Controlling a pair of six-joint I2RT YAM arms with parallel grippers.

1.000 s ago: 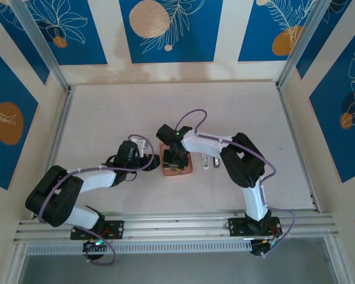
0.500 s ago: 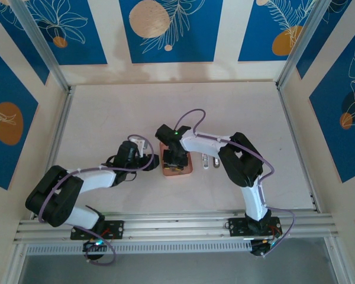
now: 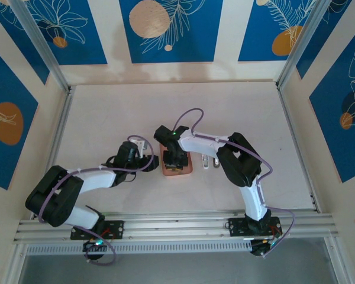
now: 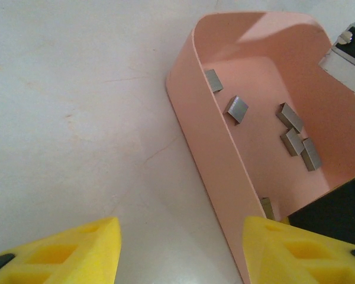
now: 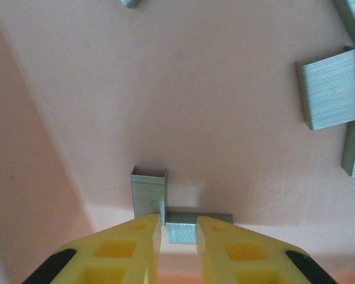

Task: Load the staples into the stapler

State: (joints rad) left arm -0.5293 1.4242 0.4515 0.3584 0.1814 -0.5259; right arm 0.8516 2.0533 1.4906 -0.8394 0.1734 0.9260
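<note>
Several grey staples (image 4: 235, 109) lie loose in the salmon-pink tray (image 4: 207, 148). My right gripper (image 5: 177, 234) is down inside the tray (image 5: 225, 89), its jaws a narrow gap apart. The left end of one strip of staples (image 5: 181, 228) shows in that gap; its other end runs behind the right finger, and I cannot tell whether it is pinched. Another strip (image 5: 148, 198) lies just beyond the left fingertip. My left gripper (image 4: 183, 254) is open at the tray's left wall, one finger on the table, the other at the wall. The silvery stapler (image 3: 208, 161) lies right of the tray (image 3: 186, 170).
Both arms meet at the tray in the middle of the white table (image 3: 106, 112). Metal rails (image 3: 165, 222) run along the near edge, and patterned blue walls close in the sides and back. Open tabletop lies behind and to both sides.
My right gripper's jaws have narrowed inside the tray and the wrist has shifted slightly left. The left arm and the tray have not moved.
</note>
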